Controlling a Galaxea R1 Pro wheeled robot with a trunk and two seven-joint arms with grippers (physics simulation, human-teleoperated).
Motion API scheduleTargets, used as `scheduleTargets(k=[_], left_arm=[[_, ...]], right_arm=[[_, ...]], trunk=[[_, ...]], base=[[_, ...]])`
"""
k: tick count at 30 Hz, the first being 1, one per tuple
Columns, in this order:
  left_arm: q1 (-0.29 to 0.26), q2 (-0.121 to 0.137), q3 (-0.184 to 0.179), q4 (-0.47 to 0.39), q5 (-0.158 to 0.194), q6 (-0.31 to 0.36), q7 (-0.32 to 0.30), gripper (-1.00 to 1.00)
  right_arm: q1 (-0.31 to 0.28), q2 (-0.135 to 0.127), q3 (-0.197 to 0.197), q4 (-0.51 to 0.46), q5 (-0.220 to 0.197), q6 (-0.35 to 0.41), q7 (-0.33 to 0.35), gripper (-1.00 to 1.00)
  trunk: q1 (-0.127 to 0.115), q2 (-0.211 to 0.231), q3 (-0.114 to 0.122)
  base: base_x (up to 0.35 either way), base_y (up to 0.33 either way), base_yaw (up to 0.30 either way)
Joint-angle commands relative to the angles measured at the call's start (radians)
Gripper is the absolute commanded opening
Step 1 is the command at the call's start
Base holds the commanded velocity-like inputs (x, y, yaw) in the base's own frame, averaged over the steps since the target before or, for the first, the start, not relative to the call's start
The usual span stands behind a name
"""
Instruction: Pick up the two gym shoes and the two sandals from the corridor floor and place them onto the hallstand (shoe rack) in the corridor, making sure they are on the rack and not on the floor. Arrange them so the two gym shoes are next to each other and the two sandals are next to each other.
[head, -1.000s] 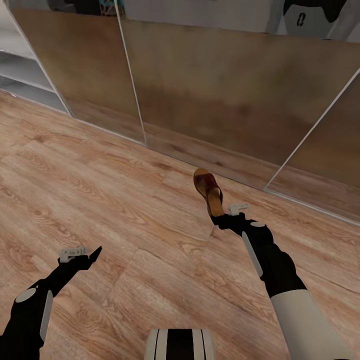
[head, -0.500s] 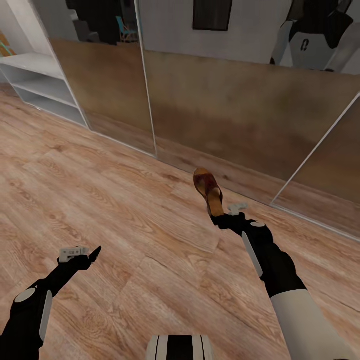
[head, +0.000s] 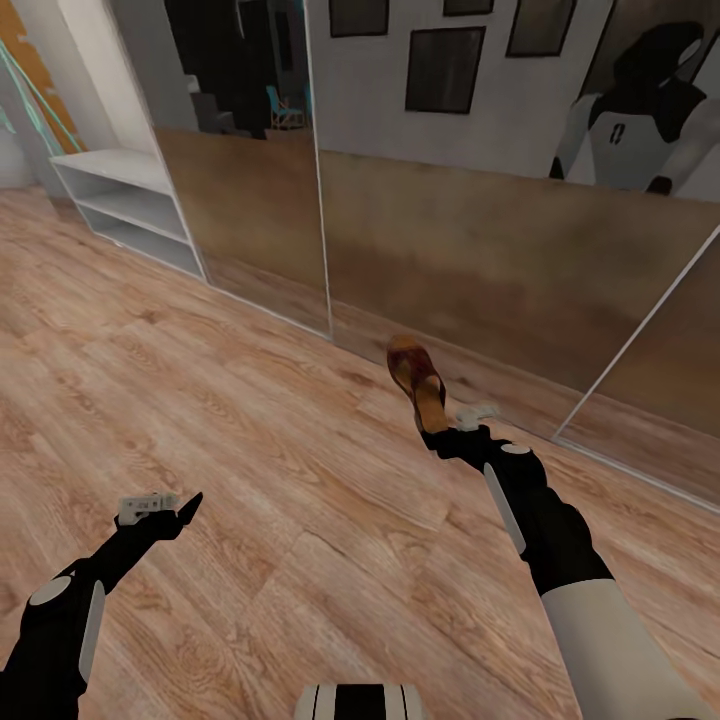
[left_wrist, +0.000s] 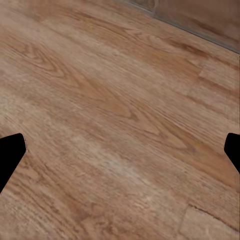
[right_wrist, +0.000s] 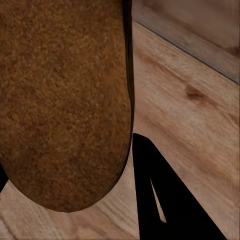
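My right claw (head: 436, 432) is clamped on the heel of one sandal (head: 417, 378), held above the floor (head: 250, 420), while my left claw (head: 178, 510) hangs open and empty, so, as I judge it, the rack (head: 125, 205) far off to the left awaits this sandal.

Floor (head: 250, 420): light brown wood-grain planks w/ visible seams, same in left wrist view (left_wrist: 115, 115). Along far side, mirrored sliding panels (head: 480, 250) w/ thin pale frames, reflecting floor, grey wall & dark picture frames (head: 445, 68). Far left: low light-grey shelf unit (head: 125, 200), flat top, 2 open shelves. Light even, soft.
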Motion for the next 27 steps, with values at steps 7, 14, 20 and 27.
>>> scheduleTargets(k=[7, 14, 20, 27], left_arm=[[-0.001, -0.001, 0.002, -0.001, -0.005, 0.006, -0.007, 1.00], [-0.001, -0.001, 0.001, -0.002, -0.005, 0.006, -0.007, 1.00], [-0.001, -0.001, 0.001, -0.001, -0.005, 0.006, -0.007, 1.00], [-0.001, -0.001, 0.001, -0.001, -0.005, 0.006, -0.007, 1.00]], right_arm=[[0.000, -0.001, 0.001, -0.001, -0.003, 0.006, -0.002, -1.00], [0.000, -0.001, 0.001, -0.001, -0.003, 0.006, -0.001, -1.00], [0.000, -0.001, 0.001, -0.001, -0.002, 0.006, -0.001, -1.00], [0.000, -0.001, 0.001, -0.001, -0.003, 0.006, -0.001, -1.00]], trunk=[[-0.003, 0.001, 0.037], [-0.004, 0.002, 0.052], [-0.006, 0.003, 0.081], [-0.009, 0.004, 0.119]], base=[[0.000, 0.000, 0.122], [0.000, 0.000, 0.118], [0.000, 0.000, 0.112], [0.000, 0.000, 0.102]])
